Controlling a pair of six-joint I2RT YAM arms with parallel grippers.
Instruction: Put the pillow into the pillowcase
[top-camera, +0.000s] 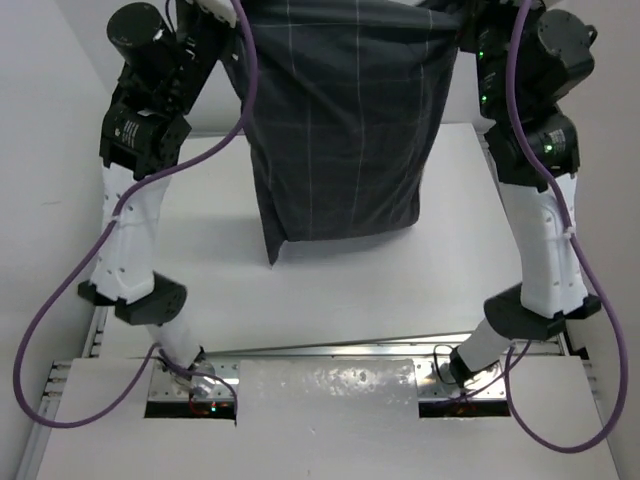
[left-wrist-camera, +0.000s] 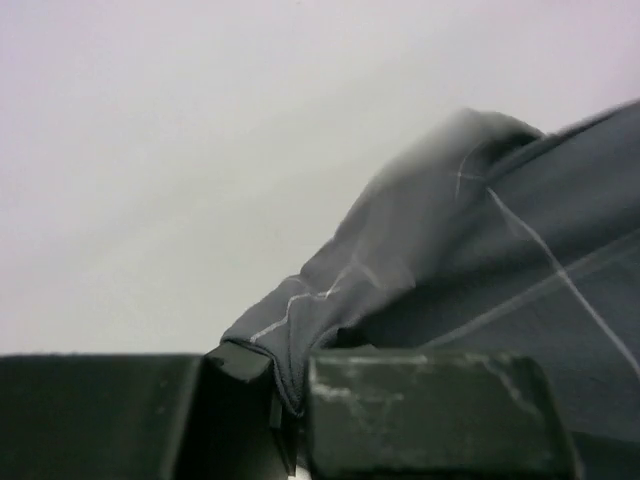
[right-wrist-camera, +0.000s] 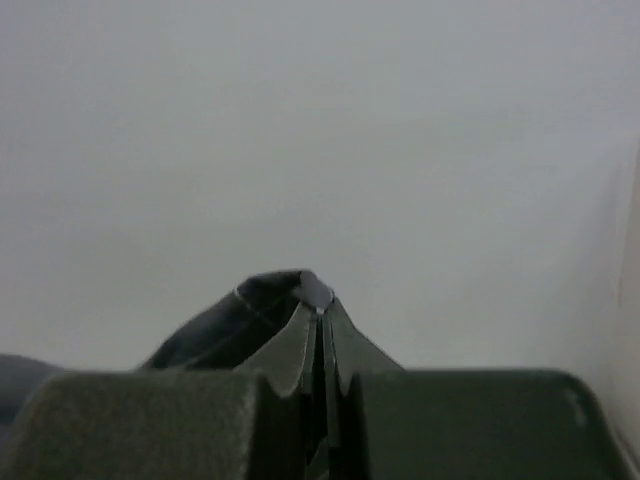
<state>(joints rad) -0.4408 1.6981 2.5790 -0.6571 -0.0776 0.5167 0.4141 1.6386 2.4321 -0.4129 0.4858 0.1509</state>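
The pillowcase (top-camera: 345, 130), dark charcoal with thin light check lines, hangs in the air between my two raised arms, and its lower edge dangles over the table. My left gripper (left-wrist-camera: 290, 390) is shut on a bunched corner of the pillowcase (left-wrist-camera: 480, 250). My right gripper (right-wrist-camera: 320, 310) is shut on a small fold of the pillowcase (right-wrist-camera: 235, 320) at the other top corner. In the top view both grippers sit at the upper frame edge, mostly cut off. The pillow is out of view; I cannot tell whether it is inside the cloth.
The white table (top-camera: 200, 250) lies under the hanging cloth, with pale walls on both sides. A metal rail (top-camera: 330, 350) and a white panel (top-camera: 325, 390) run between the arm bases at the near edge. Purple cables (top-camera: 60, 330) loop beside each arm.
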